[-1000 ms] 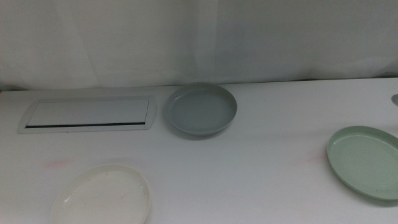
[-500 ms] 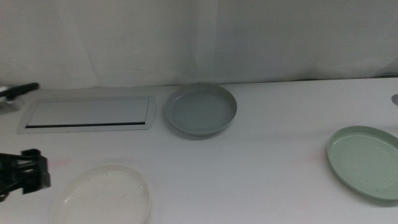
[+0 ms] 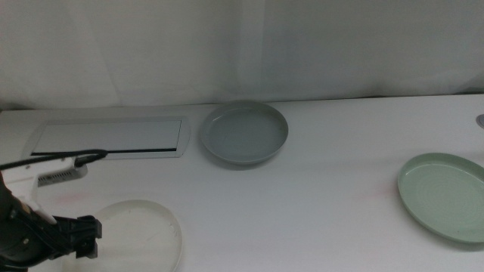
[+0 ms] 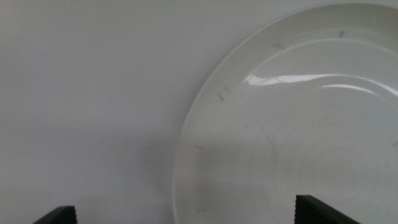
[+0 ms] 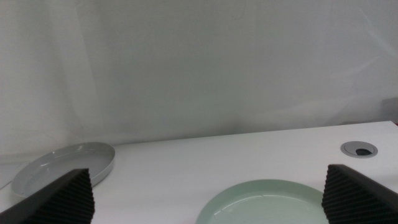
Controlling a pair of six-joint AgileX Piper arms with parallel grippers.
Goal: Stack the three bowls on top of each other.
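Observation:
Three bowls lie apart on the white table. The cream-white bowl (image 3: 140,234) is at the front left, the grey-blue bowl (image 3: 244,134) at the back middle, the mint green bowl (image 3: 446,196) at the right. My left gripper (image 3: 85,243) hovers at the cream bowl's left edge. In the left wrist view it (image 4: 186,211) is open, its jaws spread wide over the cream bowl's rim (image 4: 186,143) with nothing gripped. My right gripper (image 5: 211,193) is open and empty, out of the middle view, facing the mint bowl (image 5: 273,199) and the grey-blue bowl (image 5: 62,165).
A flat white panel with a dark slot (image 3: 110,137) lies at the back left, beside the grey-blue bowl. A round cable grommet (image 5: 359,148) sits in the table at the far right. A white curtain closes off the back edge.
The left arm has come in from the left and moved forward and down to the cream bowl's left edge. The bowls have not moved.

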